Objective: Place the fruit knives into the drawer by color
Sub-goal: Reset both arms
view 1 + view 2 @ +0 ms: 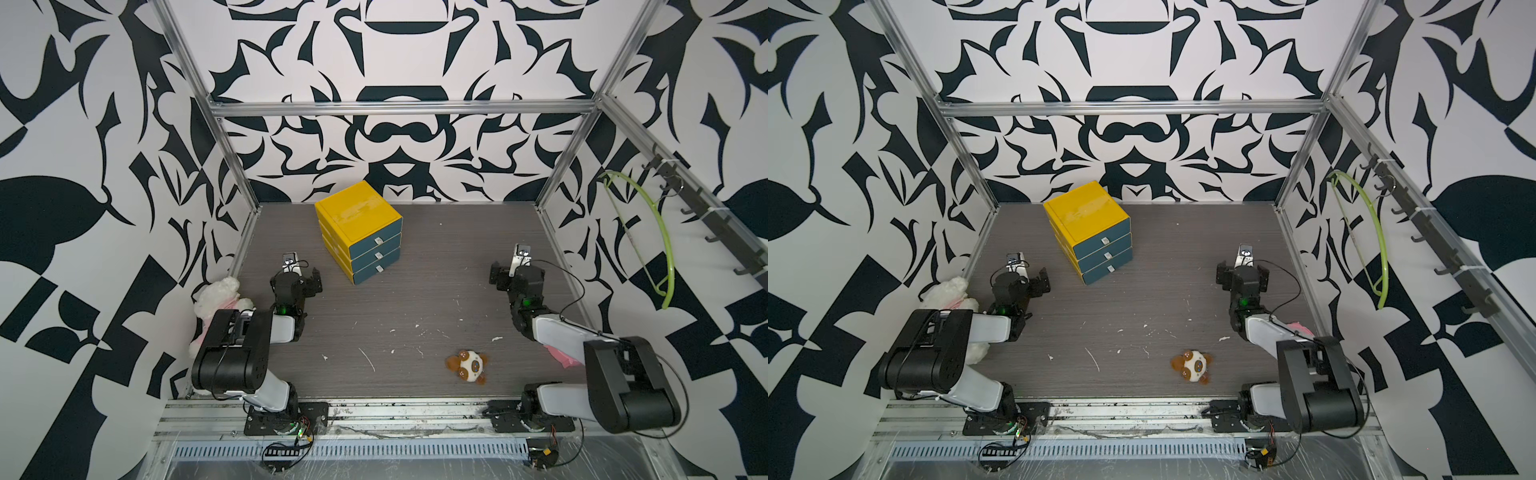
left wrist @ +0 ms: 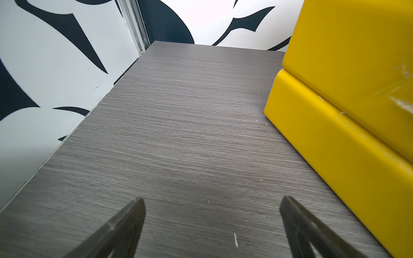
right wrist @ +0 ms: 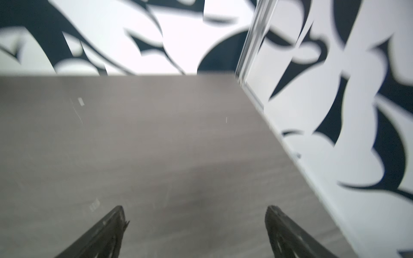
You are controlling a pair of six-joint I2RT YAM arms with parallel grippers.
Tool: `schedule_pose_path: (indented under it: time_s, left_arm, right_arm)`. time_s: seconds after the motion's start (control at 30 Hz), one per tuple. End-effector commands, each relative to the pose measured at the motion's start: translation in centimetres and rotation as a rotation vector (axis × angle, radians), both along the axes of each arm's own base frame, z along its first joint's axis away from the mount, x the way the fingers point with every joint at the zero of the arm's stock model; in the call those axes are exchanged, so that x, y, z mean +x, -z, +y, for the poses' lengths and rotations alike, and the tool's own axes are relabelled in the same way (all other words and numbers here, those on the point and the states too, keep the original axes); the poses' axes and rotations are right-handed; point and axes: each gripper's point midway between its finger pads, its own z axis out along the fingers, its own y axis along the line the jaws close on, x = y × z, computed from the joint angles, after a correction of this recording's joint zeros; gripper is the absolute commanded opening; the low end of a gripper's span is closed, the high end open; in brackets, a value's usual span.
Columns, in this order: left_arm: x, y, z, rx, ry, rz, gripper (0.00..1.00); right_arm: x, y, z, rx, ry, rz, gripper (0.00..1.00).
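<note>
I ran two arms with black joint housings, pale grey link shells, thin black cables and green wrist lights; the left gripper had dark tapered fingers.

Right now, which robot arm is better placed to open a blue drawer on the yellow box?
Probably left. The left gripper, open, sits beside the yellow cube-shaped cabinet; the right gripper, also open, sits farther off by the side wall. But the shut teal drawer fronts angle toward it.
</note>
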Motion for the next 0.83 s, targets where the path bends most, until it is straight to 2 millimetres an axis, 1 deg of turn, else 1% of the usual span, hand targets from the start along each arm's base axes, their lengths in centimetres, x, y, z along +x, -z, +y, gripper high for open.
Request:
schedule_pose_path:
  time_s: [0.0,0.07,0.13,0.17,0.2,0.23,0.8]
  left_arm:
    - [0.1,-0.6,0.0,0.0,-0.003,-0.022,0.99]
    - [0.1,-0.6,0.0,0.0,-0.003,-0.022,0.99]
    - [0.1,-0.6,0.0,0.0,-0.002,-0.021,0.99]
    - [0.1,-0.5,0.0,-0.001,-0.002,-0.02,0.99]
    - [0.1,-0.6,0.0,0.0,-0.004,-0.02,0.99]
    - [0.1,-0.6,0.0,-0.001,-0.003,-0.021,0.99]
    - [0.2,-0.5,0.0,0.002,0.0,-0.018,0.99]
  right_arm:
    - [0.3,2.3,0.2,-0.015,-0.005,0.101,1.0]
    - [0.3,4.0,0.0,-0.005,0.011,0.098,1.0]
    - [-0.3,6.4,0.0,-0.005,0.002,0.078,1.0]
    - [-0.2,6.7,0.1,-0.019,-0.006,0.042,1.0]
    - [0.0,6.4,0.5,-0.042,-0.019,0.035,1.0]
    - [-0.1,6.8,0.7,-0.011,-0.023,0.075,1.0]
    - [-0.1,6.9,0.5,-0.018,-0.029,0.077,1.0]
